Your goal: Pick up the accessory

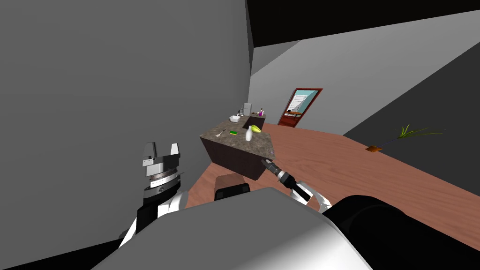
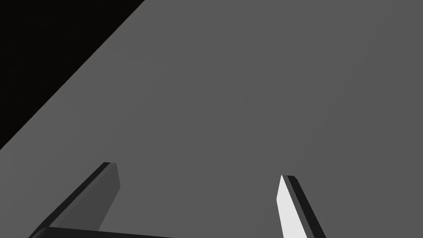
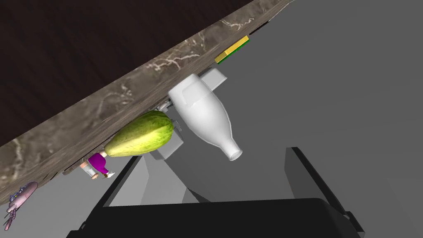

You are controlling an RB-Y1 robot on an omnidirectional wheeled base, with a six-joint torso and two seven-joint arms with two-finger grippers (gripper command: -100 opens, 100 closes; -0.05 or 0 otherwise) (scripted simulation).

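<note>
Head view puts the right gripper (image 1: 267, 162) low at the near right corner of a dark counter (image 1: 234, 154) with a marbled top. Right wrist view has its fingers (image 3: 303, 173) apart with nothing between them, aimed along the top's edge. The accessory (image 3: 18, 197), a small pale lilac-pink thing whose shape I cannot make out, lies at that edge, off to one side of the fingers and apart from them. Farther in on the top stands a white bottle (image 3: 204, 113) with a yellow-green fruit (image 3: 140, 134) just beside it. A green-and-yellow sponge (image 3: 232, 49) lies beyond them. The left gripper (image 1: 162, 147) is raised beside a grey wall (image 1: 93, 93), fingers apart, holding nothing.
</note>
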